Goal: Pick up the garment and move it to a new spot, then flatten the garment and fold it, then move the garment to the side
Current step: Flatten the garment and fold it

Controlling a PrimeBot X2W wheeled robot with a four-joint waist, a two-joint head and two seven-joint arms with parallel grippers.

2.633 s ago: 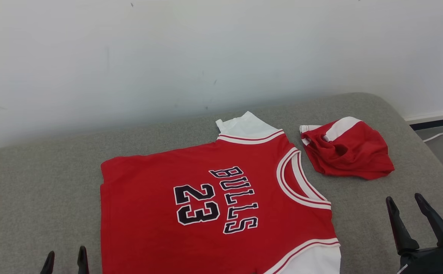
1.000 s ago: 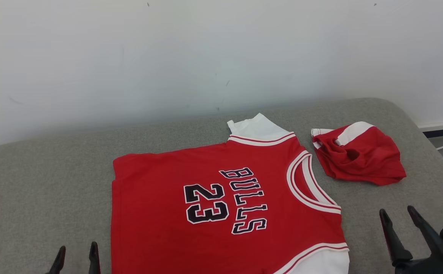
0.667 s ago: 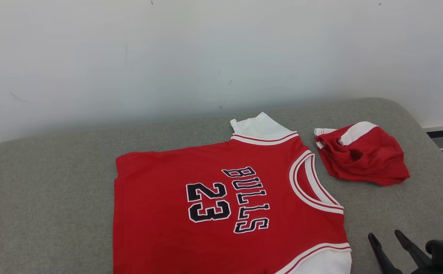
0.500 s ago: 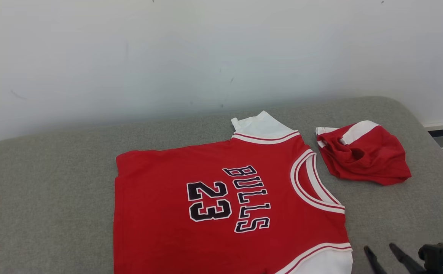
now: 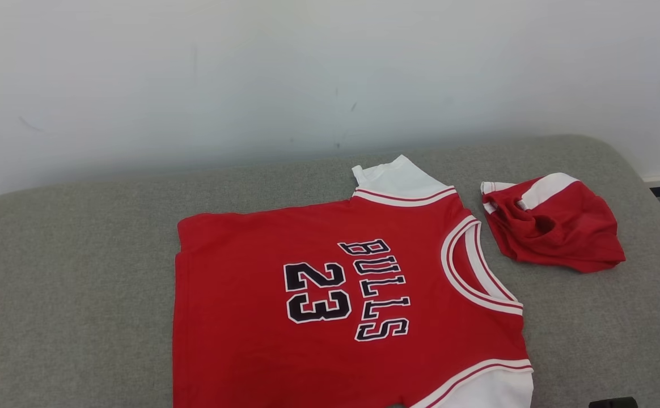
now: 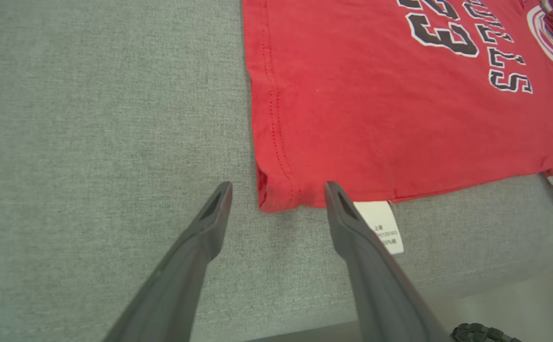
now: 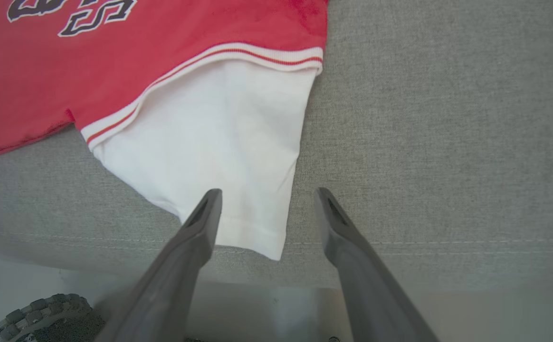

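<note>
Red jersey (image 5: 330,306) flat on grey bench (image 5: 80,283). Chest print reads "BULLS" beside "23", black with white outline. White tag (image 6: 381,228) pokes out under jersey edge near hem corner; print too small to read. Left gripper (image 6: 277,186) open, fingers either side of that corner. Right gripper (image 7: 268,191) open, straddling edge of jersey's white sleeve (image 7: 210,142). Crumpled red-white cloth (image 5: 557,226) near jersey collar, apart.

There were two red garments: one jersey (image 5: 335,306) and, at its two o'clock, one bunched piece (image 5: 557,226). One grey cushion (image 5: 69,272) bore both. Two grippers were there, the left gripper (image 6: 276,199) and the right gripper (image 7: 264,204), with two fingers each.
</note>
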